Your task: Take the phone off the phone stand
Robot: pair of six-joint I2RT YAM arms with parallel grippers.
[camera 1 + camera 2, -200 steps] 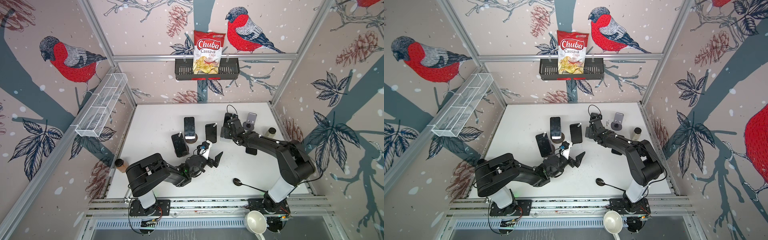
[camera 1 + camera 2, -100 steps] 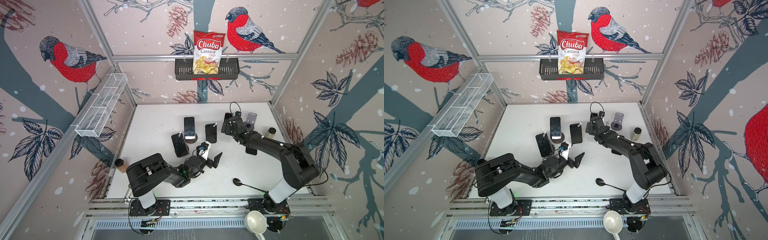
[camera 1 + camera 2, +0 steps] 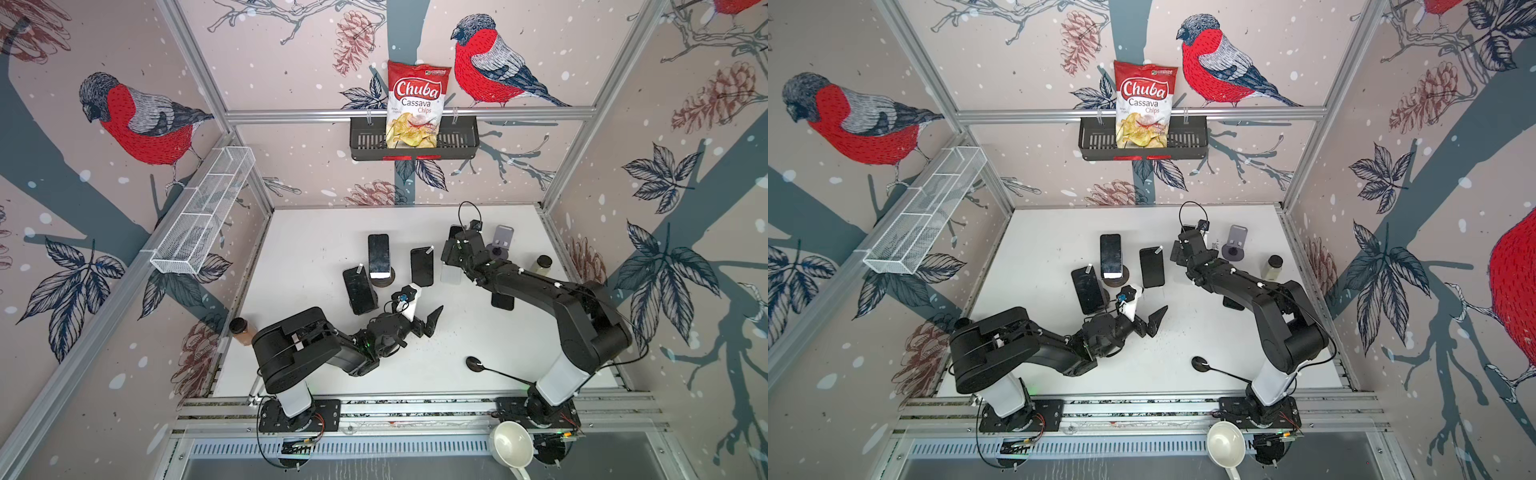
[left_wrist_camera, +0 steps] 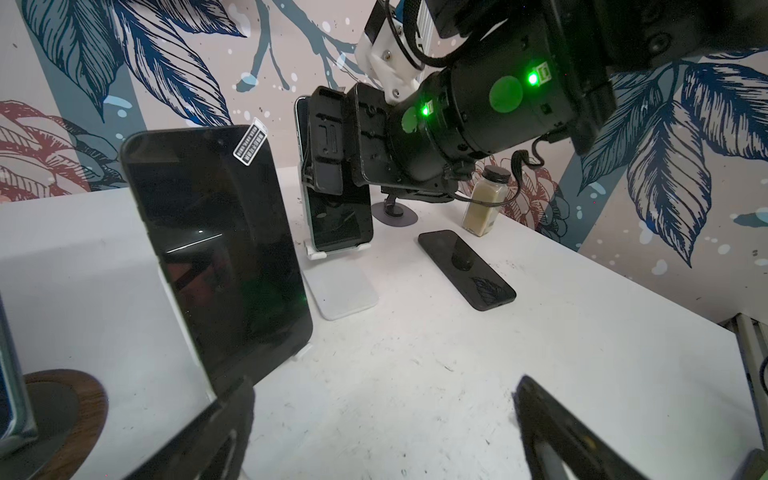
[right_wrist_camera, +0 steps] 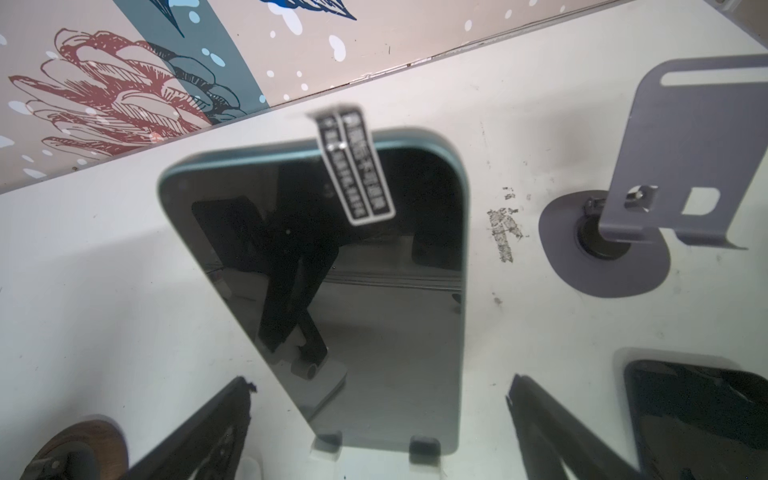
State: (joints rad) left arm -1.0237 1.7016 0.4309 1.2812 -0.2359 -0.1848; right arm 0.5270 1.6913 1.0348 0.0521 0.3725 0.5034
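The right gripper (image 5: 380,381) is seen spread wide, with nothing pinched. In the right wrist view the teal-edged phone (image 5: 353,270) is framed between the two fingers (image 5: 208,424), which stand clear of its side edges. A sticker tab (image 5: 357,166) is folded over its top edge, and its foot is caught in the lips of the white phone stand (image 5: 424,451), so the phone is not yet removed.

The side-on picture is given only by the left wrist view. There the phone is shown leaning back on the stand, its upper face covered by one black finger (image 4: 328,153); whether contact is made cannot be told. In a top view the phone is almost wholly hidden under the gripper, and only the stand's pale base (image 3: 451,274) is seen.

The left gripper (image 4: 384,386) is likewise held open and empty, low over the white table (image 4: 415,353), near a second propped phone (image 4: 216,249). Farther out, an empty grey stand (image 5: 698,145), a black phone lying flat (image 4: 465,270) and a spice jar (image 4: 486,199) are placed.
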